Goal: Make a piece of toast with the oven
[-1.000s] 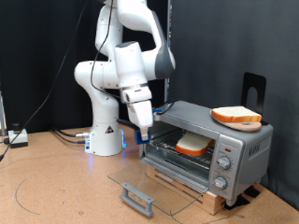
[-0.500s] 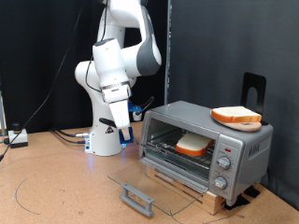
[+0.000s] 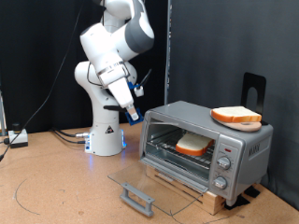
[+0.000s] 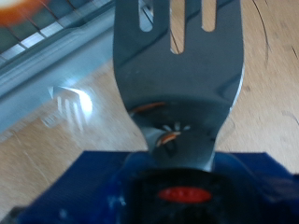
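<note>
you are viewing the piece of toast (image 3: 193, 144) lying on the rack inside the oven (image 3: 207, 149), door hanging open. the hand (image 3: 134, 118) is pinching a metal spatula (image 4: 179, 65). bread is probably handling light, soft, crumbly; support it from underneath.

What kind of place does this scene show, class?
Probably a robotics lab test bench, not a kitchen: a robot arm bolted to a wooden table, black backdrop curtains, and a lone oven.

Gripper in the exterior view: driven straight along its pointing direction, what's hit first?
Probably the oven, near its open front or lowered glass door: the gripper angles down toward the exterior view's right. Depth is unclear; it might pass in front.
</note>
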